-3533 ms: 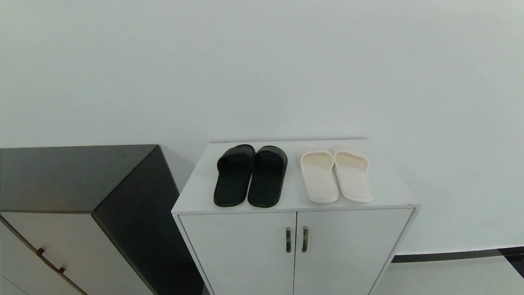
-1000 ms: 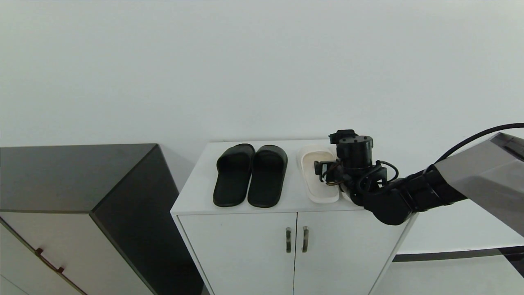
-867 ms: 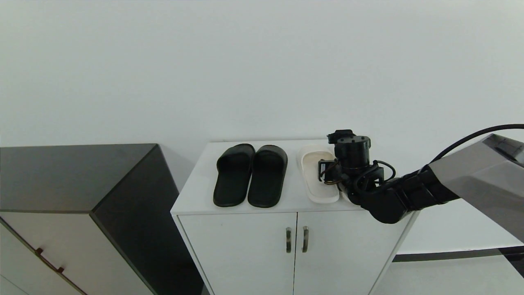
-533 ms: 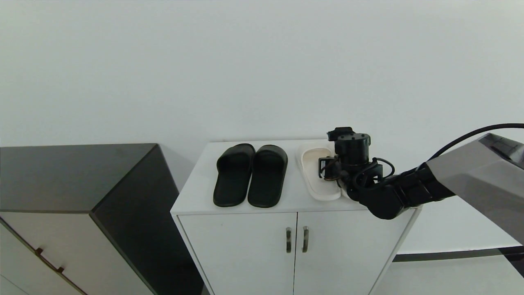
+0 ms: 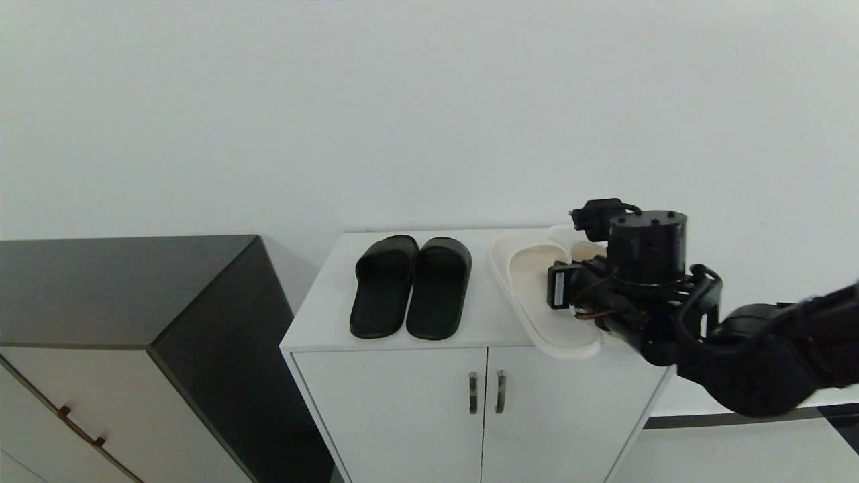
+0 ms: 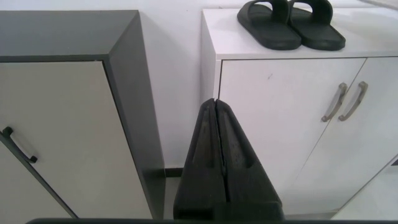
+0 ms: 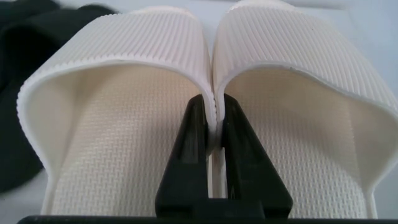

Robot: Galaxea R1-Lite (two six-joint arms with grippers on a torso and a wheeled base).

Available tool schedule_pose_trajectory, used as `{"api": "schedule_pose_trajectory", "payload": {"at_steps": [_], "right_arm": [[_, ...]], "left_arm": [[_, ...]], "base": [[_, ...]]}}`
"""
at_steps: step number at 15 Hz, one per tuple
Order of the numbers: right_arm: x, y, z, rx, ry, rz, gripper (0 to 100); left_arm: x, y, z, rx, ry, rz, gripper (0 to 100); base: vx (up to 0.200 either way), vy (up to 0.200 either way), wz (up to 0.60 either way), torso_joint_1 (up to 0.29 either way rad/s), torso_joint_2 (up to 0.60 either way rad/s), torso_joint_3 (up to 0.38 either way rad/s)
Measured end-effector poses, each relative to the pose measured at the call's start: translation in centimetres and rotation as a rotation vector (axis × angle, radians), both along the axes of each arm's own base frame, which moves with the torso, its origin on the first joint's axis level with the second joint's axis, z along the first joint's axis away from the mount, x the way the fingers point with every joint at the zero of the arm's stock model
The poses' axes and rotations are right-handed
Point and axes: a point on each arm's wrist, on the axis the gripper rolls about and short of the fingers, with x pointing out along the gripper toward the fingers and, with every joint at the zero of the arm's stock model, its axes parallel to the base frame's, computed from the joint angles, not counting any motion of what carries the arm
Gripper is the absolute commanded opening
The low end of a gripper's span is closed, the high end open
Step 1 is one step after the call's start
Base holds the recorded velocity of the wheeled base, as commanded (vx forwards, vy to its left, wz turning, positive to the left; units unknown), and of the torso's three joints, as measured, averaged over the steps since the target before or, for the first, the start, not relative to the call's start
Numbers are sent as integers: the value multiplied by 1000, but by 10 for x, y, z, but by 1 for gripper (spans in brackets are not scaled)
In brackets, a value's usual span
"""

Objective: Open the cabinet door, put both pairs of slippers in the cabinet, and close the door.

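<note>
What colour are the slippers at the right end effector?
Cream. The slippers show best in the right wrist view.

One high view, two wrist views, one low and one very close.
The head camera looks forward and down onto the white cabinet [image 5: 322,298] and the wall behind it. The left wrist camera sits low, near and to the left, facing the door fronts. With the head view it shares the black slippers [image 6: 289,25], door handles [image 6: 345,102] and dark cabinet [image 6: 62,34]. The right wrist camera looks along the cream slippers [image 7: 112,124] from very close, also seen from the head.
</note>
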Motion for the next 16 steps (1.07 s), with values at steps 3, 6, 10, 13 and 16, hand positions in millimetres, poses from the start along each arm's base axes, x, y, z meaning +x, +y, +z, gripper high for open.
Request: {"api": "schedule_pose_trajectory", "payload": {"at_steps": [3,6,10,13,16], "right_arm": [[-54,-17,0,-20,26,64,0],[-88,-32,0,-22,30,105,0],[-131,-44,-11,17,67,195,0],[-156,-54,-21,12,93,267,0],[-166,-62,-20,29,92,328,0]], "left_arm": [[0,0,0,0,0,0,0],[0,0,0,-2,0,0,0],[0,0,0,0,0,-1,0],[0,0,0,0,0,-2,0],[0,0,0,0,0,-2,0]], "base": [[0,0,0,0,0,0],[0,0,0,0,0,0],[0,0,0,0,0,0],[0,0,0,0,0,0],[-133,0,0,3,2,2]]}}
